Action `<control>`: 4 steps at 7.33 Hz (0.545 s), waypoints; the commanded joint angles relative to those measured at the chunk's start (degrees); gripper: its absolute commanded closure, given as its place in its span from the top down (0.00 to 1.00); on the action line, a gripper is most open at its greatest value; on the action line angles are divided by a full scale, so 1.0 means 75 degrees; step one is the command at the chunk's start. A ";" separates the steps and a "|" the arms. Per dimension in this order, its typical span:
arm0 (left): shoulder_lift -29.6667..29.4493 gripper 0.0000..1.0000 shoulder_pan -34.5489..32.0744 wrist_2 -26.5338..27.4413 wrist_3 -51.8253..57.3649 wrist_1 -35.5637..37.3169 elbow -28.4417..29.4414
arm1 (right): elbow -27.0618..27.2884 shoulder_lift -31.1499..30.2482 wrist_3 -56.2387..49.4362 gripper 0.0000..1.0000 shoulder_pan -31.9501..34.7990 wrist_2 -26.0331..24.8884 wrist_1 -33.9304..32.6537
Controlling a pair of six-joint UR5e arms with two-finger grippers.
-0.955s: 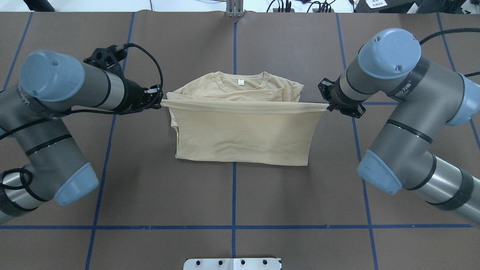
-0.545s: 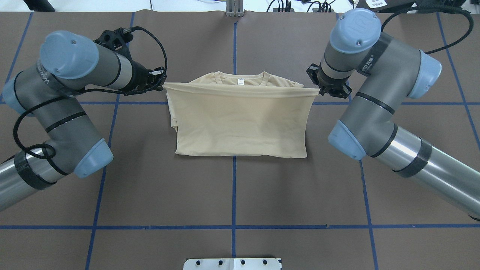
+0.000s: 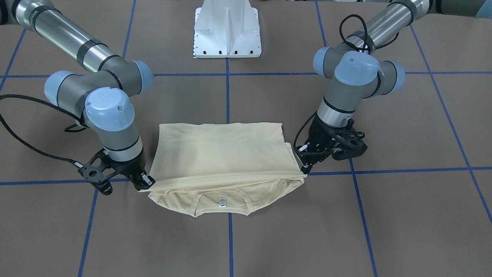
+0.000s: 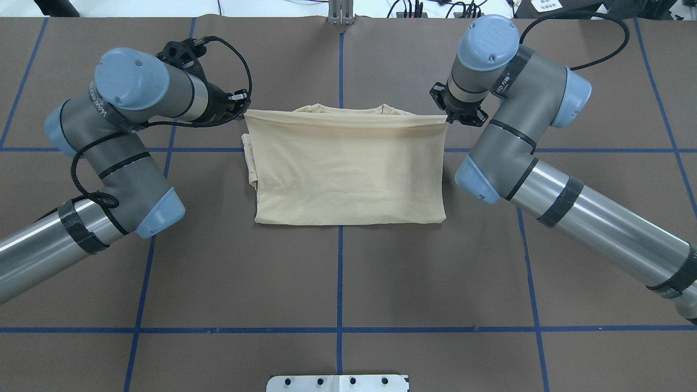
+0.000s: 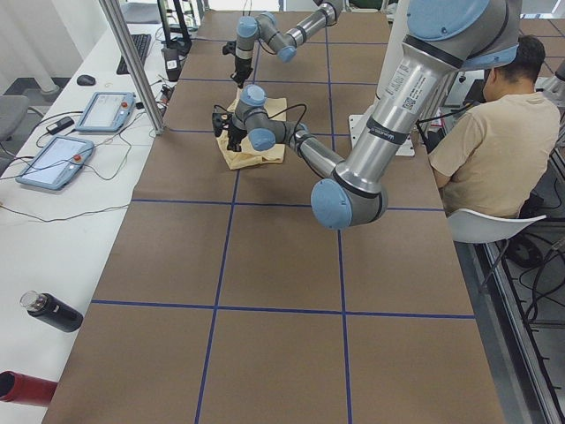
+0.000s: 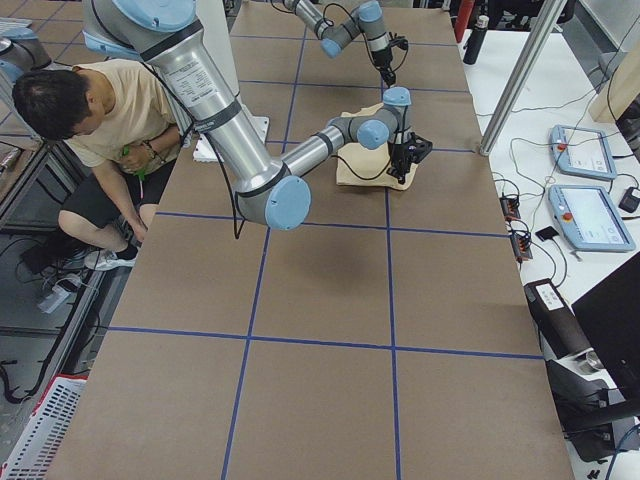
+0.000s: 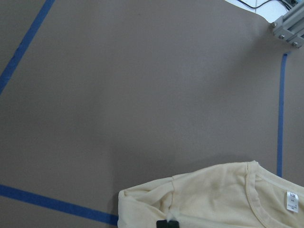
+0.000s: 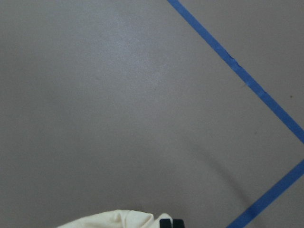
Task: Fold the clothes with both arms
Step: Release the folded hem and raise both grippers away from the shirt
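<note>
Where the brown tabletop [image 4: 245,272] is crossed by blue tape lines [image 4: 435,329], the cream-yellow long-sleeved T-shirt [image 4: 348,174] lies near the middle, doubled over on itself. In the overhead view its upper layer covers nearly all of the collar end. The left pincer [image 4: 243,110] pinches one corner of the folded-over edge, its fingers pressed together on the cloth. The right pincer [image 4: 448,118] grips the opposite corner the same way, so the edge runs taut and straight between them. It appears to sit slightly above the layer beneath.

In the front-facing view the ribbed collar [image 3: 223,210] and the small white neck label [image 3: 221,201] show just beyond the held edge, flat on the tabletop. Both arms reach in from the sides. The white pedestal base [image 3: 227,30] stands at the robot's end of the tabletop. In the side views a person in a beige shirt [image 5: 494,146] sits beside the table, near the pedestal.
</note>
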 commanded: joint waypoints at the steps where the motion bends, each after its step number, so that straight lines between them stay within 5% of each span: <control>1: -0.0081 0.00 0.0001 0.0205 -0.0007 -0.0698 0.0688 | -0.0437 0.0189 -0.0018 0.00 -0.0024 0.0009 0.0119; 3: -0.0255 0.20 0.0001 0.0218 -0.0007 -0.0725 0.1017 | -0.0730 0.0237 -0.0006 0.00 -0.0036 -0.0003 0.0400; 4: -0.0268 0.28 0.0001 0.0218 -0.0007 -0.0934 0.1134 | -0.0835 0.0283 -0.0018 0.27 -0.0036 -0.0003 0.0412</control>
